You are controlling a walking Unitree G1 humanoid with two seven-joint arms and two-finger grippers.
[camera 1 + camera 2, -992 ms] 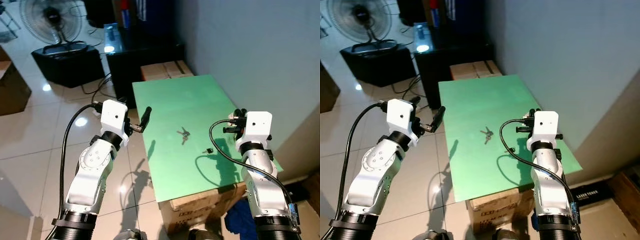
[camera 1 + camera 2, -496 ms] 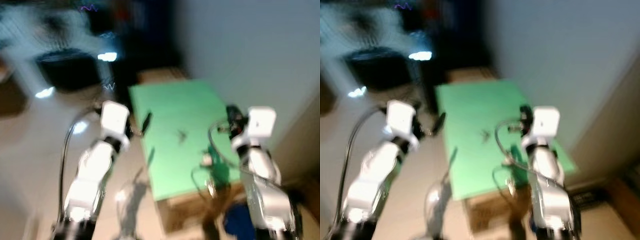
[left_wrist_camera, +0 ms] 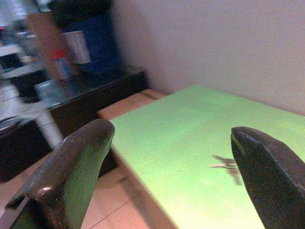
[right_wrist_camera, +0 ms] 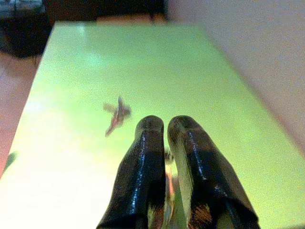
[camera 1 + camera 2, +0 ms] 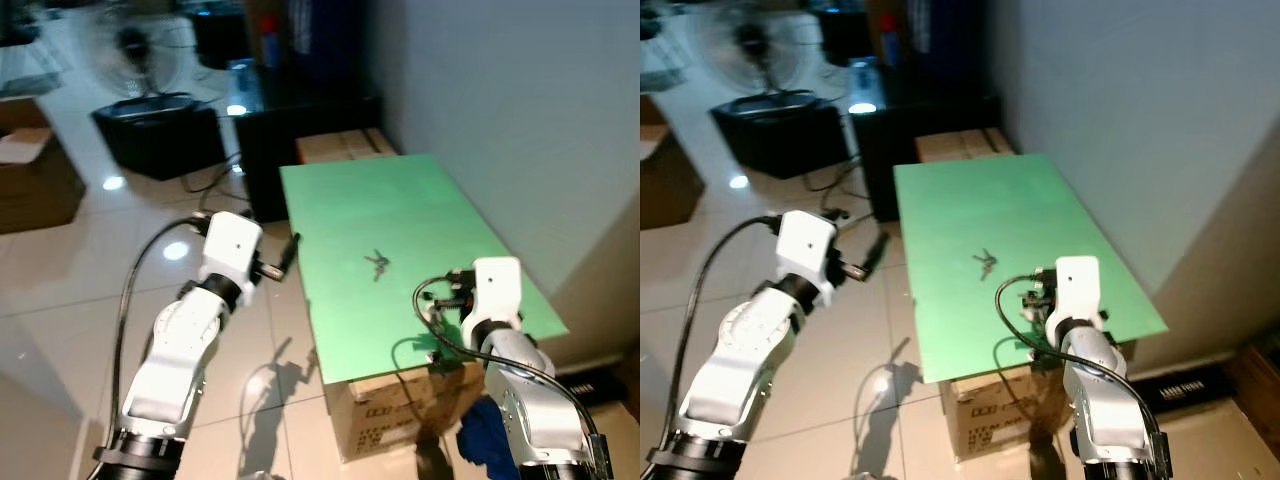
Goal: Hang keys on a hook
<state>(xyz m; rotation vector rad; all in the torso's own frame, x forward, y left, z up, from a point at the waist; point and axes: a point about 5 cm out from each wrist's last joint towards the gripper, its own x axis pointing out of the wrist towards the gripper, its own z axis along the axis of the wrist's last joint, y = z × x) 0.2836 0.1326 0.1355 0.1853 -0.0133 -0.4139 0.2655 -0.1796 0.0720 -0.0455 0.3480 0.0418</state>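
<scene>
A small bunch of keys (image 5: 377, 263) lies flat near the middle of the green tabletop (image 5: 400, 200). My right gripper (image 5: 445, 292) is well above the table's near right part, a short way from the keys (image 4: 117, 114), and its two black fingers (image 4: 143, 162) are shut side by side. A faint orange glint shows between them; I cannot make out what it is. My left gripper (image 5: 290, 250) hovers off the table's left edge over the floor, open, its fingers (image 3: 71, 176) wide apart, and the keys (image 3: 226, 167) lie ahead of it.
The green top rests on cardboard boxes (image 5: 400, 410) beside a grey wall (image 5: 520, 120) on the right. A black cabinet (image 5: 300, 120), another cardboard box (image 5: 345, 145), a black box with a fan (image 5: 160, 130) and floor cables (image 5: 215, 175) stand behind. A blue cloth (image 5: 480, 445) lies at the lower right.
The whole view has shifted after a blurred moment, so the camera moved. My right gripper has dropped lower, still well above the table's near right part. The left arm holds much the same pose.
</scene>
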